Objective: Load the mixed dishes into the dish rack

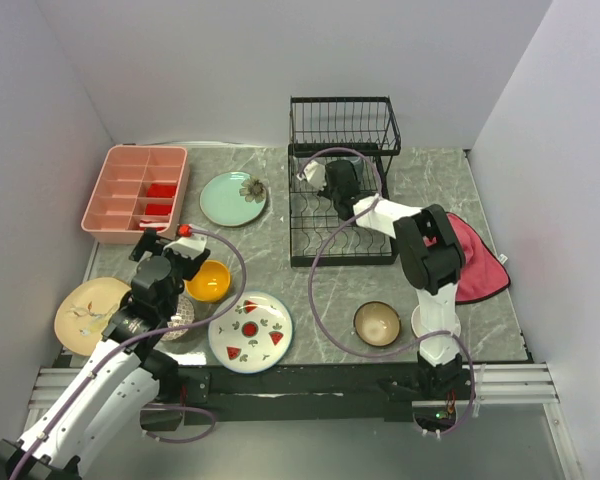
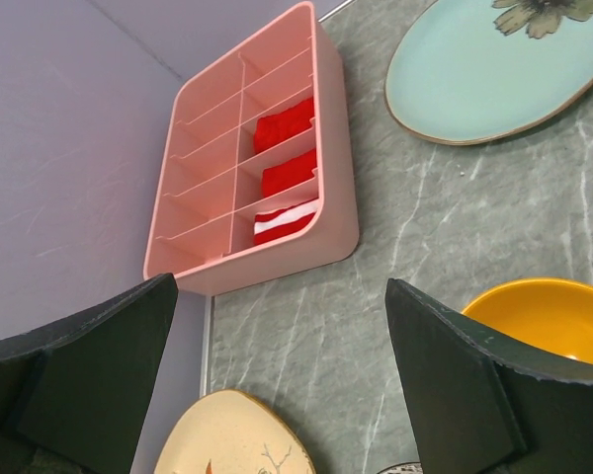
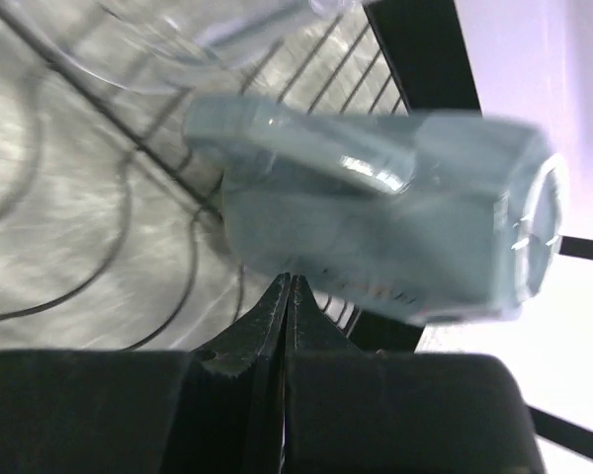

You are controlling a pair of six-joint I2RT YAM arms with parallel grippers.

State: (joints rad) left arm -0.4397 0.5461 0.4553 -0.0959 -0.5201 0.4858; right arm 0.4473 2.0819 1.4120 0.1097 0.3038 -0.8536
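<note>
The black wire dish rack (image 1: 342, 180) stands at the back centre. My right gripper (image 1: 332, 182) reaches into it with its jaws shut and nothing between them. In the right wrist view the fingertips (image 3: 289, 284) touch the side of a blue-grey mug (image 3: 376, 237) that lies on its side on the rack wires, with a clear glass (image 3: 178, 39) beyond. My left gripper (image 1: 167, 247) is open and empty above the table (image 2: 282, 395). It is between the orange bowl (image 1: 210, 281), the tan plate (image 1: 88, 310) and the pink tray. The mint floral plate (image 1: 233, 198), watermelon plate (image 1: 250, 332) and brown bowl (image 1: 377, 323) lie on the table.
The pink compartment tray (image 1: 135, 190) with red items sits at the back left. A red cloth (image 1: 472, 262) lies right of the rack. A white bowl (image 1: 421, 322) is half hidden by the right arm. A patterned bowl (image 1: 181, 325) peeks out under the left arm.
</note>
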